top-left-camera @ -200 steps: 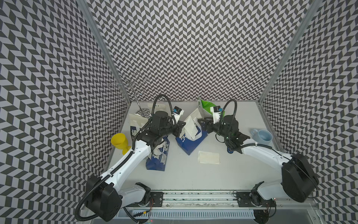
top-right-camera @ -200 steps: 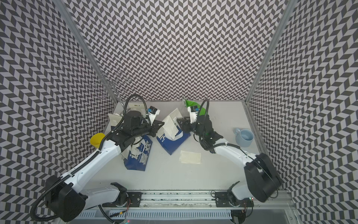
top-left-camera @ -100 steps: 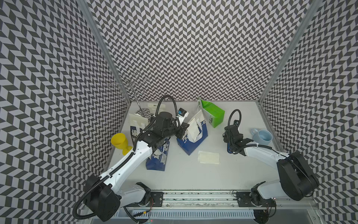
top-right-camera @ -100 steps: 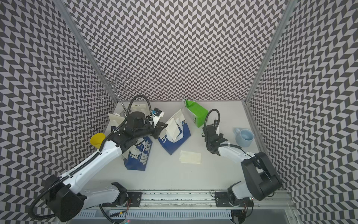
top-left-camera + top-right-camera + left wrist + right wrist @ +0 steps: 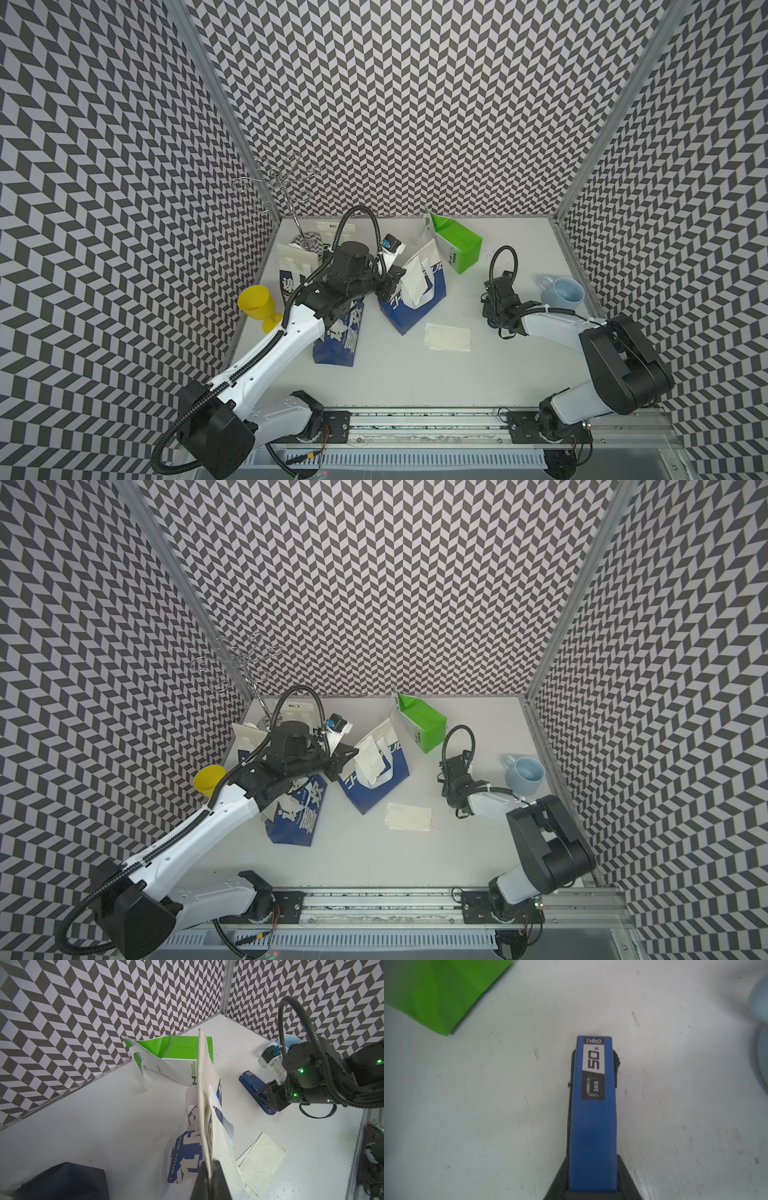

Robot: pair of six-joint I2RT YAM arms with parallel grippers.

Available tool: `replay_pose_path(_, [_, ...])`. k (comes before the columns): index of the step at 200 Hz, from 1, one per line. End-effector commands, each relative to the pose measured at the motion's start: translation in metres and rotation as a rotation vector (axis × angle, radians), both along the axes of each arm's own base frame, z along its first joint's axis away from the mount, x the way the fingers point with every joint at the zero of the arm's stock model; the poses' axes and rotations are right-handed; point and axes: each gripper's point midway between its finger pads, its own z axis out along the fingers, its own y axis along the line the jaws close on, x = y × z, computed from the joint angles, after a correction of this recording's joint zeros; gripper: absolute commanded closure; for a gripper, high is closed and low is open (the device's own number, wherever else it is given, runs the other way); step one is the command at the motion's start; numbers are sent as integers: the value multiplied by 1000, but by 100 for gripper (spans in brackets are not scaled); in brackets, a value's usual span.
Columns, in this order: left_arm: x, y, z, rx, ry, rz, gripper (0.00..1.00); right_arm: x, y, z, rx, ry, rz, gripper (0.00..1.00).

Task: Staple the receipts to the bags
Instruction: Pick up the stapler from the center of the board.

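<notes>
Left fingers (image 5: 221, 1186) clamped on a receipt (image 5: 202, 1088) held upright at the top of the middle blue bag (image 5: 415, 307), right fingers (image 5: 625, 1182) closed on the blue stapler (image 5: 592, 1126) lying on the surface (image 5: 395, 382) at right, loose receipts (image 5: 449, 337) between them, green bag (image 5: 457, 245) lying farther back.

The left gripper (image 5: 209, 1164) pinches a held receipt (image 5: 202, 1084) against the top of the middle bag (image 5: 415, 309), which leans on the table (image 5: 395, 386). Beyond this gripper's fingertips, the tipped bag (image 5: 455, 245) lies on its side near the back wall. The near bag (image 5: 338, 340) lies under the left arm, and a goblet (image 5: 257, 301) stands to that arm's left. The stapler (image 5: 592, 1115) sits on the table between the jaws of the right gripper (image 5: 592, 1169). A mug (image 5: 563, 293) stands to this gripper's right. The loose receipts (image 5: 449, 337) lie to its left, just beside the middle bag.
</notes>
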Motion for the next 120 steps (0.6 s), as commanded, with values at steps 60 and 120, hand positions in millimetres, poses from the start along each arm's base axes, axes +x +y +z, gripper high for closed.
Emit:
replay_pose_path(60, [-8, -14, 21, -100, 0, -53, 100, 11, 48, 229, 340, -594, 160, 100])
replay_pose_path(120, [-11, -29, 18, -184, 56, -80, 100, -12, 136, 402, 740, -1096, 423, 100])
